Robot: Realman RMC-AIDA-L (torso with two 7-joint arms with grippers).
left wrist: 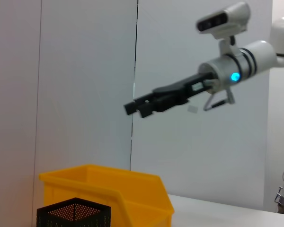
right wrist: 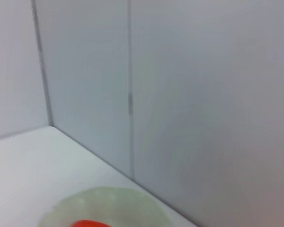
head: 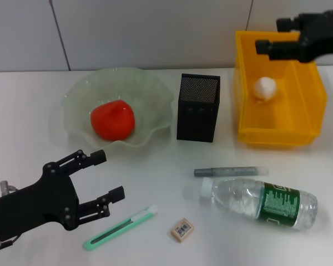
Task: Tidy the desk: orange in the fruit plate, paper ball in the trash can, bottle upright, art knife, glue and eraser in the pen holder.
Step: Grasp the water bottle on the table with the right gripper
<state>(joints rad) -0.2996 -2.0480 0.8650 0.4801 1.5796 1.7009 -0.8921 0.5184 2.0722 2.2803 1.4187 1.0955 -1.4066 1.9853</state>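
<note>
Orange (head: pixel 112 119) sits in ruffled translucent fruit plate (head: pixel 155 88), upper left; crumpled paper ball (head: pixel 265 88) lies in glossy yellow trash can (head: pixel 308 119), upper right. We judge those steps done.

Right end effector (head: pixel 266 45) above trash can, fingers apart, empty.

Left end effector (head: pixel 110 176) lower left, fingers spread, empty, near slim green art knife (head: pixel 121 227).

Clear ribbed bottle (head: pixel 259 201) lies flat, lower right; grey glue (head: pixel 230 172) stick just beside it; flat eraser (head: pixel 182 229) bottom centre.

Black mesh pen holder (head: pixel 198 108) mid-frame.

We expect knife pickup next: low, narrow pinch.

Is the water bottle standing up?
No, the water bottle is lying on its side on the table, near the glue stick.
</note>
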